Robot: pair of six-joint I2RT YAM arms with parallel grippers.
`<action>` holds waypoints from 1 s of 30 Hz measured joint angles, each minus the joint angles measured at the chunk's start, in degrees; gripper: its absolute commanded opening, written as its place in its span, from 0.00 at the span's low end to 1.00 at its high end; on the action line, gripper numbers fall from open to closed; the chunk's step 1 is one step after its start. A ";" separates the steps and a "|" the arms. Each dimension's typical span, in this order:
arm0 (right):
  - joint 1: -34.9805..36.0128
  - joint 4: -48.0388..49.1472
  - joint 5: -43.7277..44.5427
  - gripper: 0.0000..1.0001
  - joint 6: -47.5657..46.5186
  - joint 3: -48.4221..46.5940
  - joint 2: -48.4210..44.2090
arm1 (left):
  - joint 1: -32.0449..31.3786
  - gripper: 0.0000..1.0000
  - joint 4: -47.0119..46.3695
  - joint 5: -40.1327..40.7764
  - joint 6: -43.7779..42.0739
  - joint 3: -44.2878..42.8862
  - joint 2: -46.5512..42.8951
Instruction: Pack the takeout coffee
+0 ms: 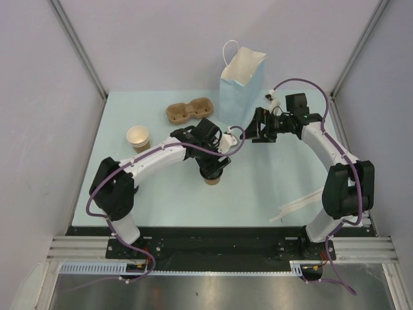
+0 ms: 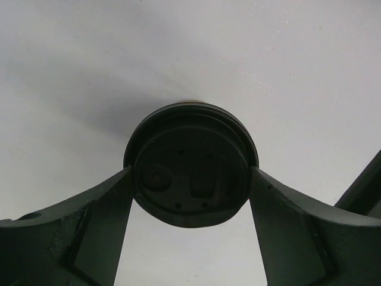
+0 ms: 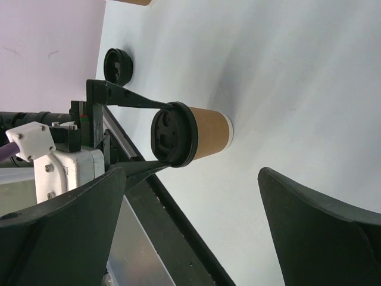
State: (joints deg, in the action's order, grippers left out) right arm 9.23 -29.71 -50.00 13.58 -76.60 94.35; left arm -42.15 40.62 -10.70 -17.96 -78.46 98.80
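Takeout coffee [image 3: 205, 134]: a small brown kraft-paper cup with a black plastic lid. It stands upright about the middle of the pale counter [image 1: 161, 200], slightly toward the near edge. Its base looks to rest on the surface, though I cannot tell for certain.
Left claw [image 2: 190, 179]: spread wide yet closed on the takeout coffee from above, with a finger [image 2: 101, 226] pressed against each side of the lid's rim.
Right claw [image 3: 191, 196]: spread as wide as it goes and holding nothing. It hovers toward the far edge, just beside the bag.
Blue paper bag [image 1: 240, 90]: tall and light blue, standing at the middle of the far edge with its mouth open upward. It is well apart from the cup, and its inside is hidden.
Done so far: the lid is on and the cup is gripped.
Left to do: in my judgement nearly all of the packing remains. The cup must be lifted, carried to the far edge, lowered through the bag's mouth and released.
Bystanders: a brown pulp two-cup carrier [image 1: 189, 111] lies near the far edge. A lidless tan paper cup [image 1: 138, 137] stands toward the left edge. Neither is touched.
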 measured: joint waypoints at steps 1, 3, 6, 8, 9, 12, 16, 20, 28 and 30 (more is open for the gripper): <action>-0.07 0.02 -0.02 1.00 0.11 0.00 0.00 | 0.00 0.81 0.00 0.02 -0.07 0.00 0.00; -0.11 0.02 -0.02 1.00 0.17 0.00 0.07 | 0.00 0.79 -0.02 0.04 -0.11 0.00 0.02; -0.15 0.02 -0.04 0.99 0.33 0.00 0.35 | -0.11 0.70 -0.17 0.04 -0.11 0.00 0.09; -0.20 0.02 -0.09 1.00 0.33 0.00 0.59 | -0.11 0.58 -0.17 0.09 -0.13 0.00 0.11; -0.22 0.02 -0.11 1.00 0.33 0.00 0.70 | -0.11 0.52 -0.20 0.11 -0.13 0.00 0.11; -0.37 0.02 -0.26 1.00 0.33 0.00 0.81 | -0.15 0.42 -0.07 0.35 -0.09 -0.04 0.09; -0.46 0.04 -0.46 1.00 0.35 0.00 0.81 | 1.42 0.35 3.19 -2.58 0.52 -1.36 0.09; -0.48 0.04 -0.50 1.00 0.37 0.00 0.81 | 6.43 0.32 7.85 -10.12 1.90 -4.76 0.07; -0.50 0.17 -0.90 0.99 0.94 0.00 0.81 | 16.39 0.30 14.01 -18.18 3.06 -11.56 -0.02; -0.50 0.22 -0.90 1.00 0.96 0.00 0.81 | 18.38 0.30 14.23 -16.06 3.02 -12.00 -0.02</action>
State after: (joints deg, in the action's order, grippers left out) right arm 8.73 -29.50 -50.89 14.55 -76.60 95.15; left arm -23.77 54.85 -26.76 -14.94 -90.45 98.78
